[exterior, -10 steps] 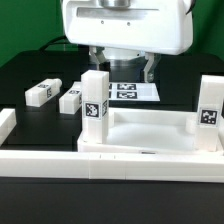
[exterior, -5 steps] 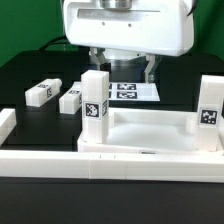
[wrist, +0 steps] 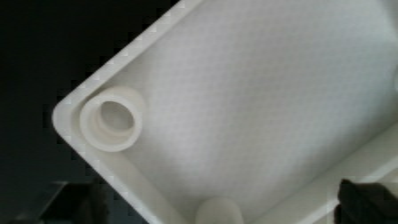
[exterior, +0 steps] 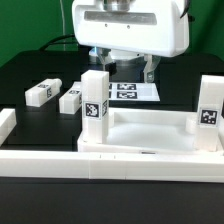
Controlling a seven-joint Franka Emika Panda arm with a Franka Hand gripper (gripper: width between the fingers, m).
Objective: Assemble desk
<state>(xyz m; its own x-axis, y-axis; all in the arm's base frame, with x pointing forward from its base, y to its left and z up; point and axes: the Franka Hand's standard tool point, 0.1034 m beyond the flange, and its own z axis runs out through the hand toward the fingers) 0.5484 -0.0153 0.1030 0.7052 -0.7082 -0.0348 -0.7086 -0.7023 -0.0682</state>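
Desk tabletop (exterior: 150,132) lies just behind the long white rail, with an upright leg (exterior: 95,100) at its corner on the exterior view's left and a second upright leg (exterior: 211,112) on the right. Behind them two loose legs lie flat. Farther back, the end effector (exterior: 122,62) hangs released, grasping nothing.

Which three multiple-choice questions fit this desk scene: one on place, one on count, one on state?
1. Where do the loose legs lie? A on the black table, at the exterior view's left; B inside the tabletop; C on the marker board.
2. How many legs stand upright on the tabletop? A none; B two; C four.
3. The gripper is: A open, empty; B shut on a leg; C shut, empty.
1 A, both lie off the tabletop; 2 B, upright legs at both ends; 3 A, jaws apart, nothing between.
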